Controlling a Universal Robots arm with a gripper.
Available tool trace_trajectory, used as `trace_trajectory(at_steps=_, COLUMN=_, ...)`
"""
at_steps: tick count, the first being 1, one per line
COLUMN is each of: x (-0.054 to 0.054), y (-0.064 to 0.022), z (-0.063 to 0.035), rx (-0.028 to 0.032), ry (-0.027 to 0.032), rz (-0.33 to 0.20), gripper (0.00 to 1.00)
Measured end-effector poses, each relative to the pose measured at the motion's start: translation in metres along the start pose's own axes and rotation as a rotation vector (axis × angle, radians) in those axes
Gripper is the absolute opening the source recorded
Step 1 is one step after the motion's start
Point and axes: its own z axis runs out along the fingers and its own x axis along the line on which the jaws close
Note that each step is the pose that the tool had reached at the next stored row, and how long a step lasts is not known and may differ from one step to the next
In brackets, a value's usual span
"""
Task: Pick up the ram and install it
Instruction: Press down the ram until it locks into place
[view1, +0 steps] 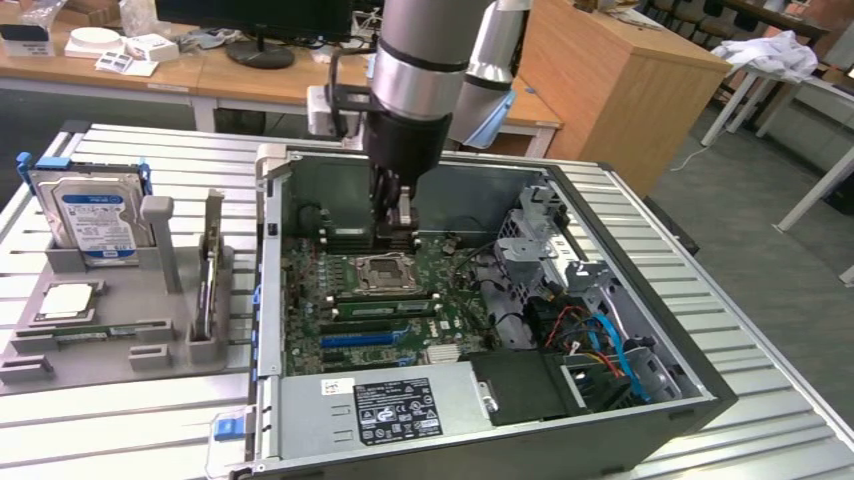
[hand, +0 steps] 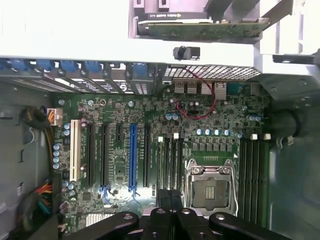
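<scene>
We see the gripper (view1: 402, 232) pressed together above the motherboard (hand: 150, 150); a ram (view1: 210, 270) stands apart in the holder (view1: 94, 350).

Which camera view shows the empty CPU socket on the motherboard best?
The wrist view: it looks straight down on the CPU socket, so its square frame and dark centre are plain. The exterior view shows the same socket smaller and at a slant, just below the shut gripper.
</scene>
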Motion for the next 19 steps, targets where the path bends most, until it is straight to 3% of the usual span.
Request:
trace_trajectory(at_steps=5, x=0.0, y=0.0, z=-0.0097, rx=0.0, ry=0.0001, rz=0.0, gripper=0.11)
trace_trajectory(at_steps=12, x=0.0, y=-0.0022, z=-0.0098, rx=-0.0003, ry=0.0001, rz=0.0, gripper=0.11)
trace_trajectory(at_steps=15, x=0.0, y=-0.0076, z=-0.0098, rx=-0.0009, ry=0.0, rz=0.0, gripper=0.11)
trace_trajectory(at_steps=16, x=0.0, y=-0.017, z=-0.0098, rx=-0.0025, ry=0.0, rz=0.0, gripper=0.11)
trace_trajectory(at_steps=19, x=0.0, y=-0.0235, z=-0.0099, rx=-0.0032, ry=0.0, rz=0.0, gripper=0.11)
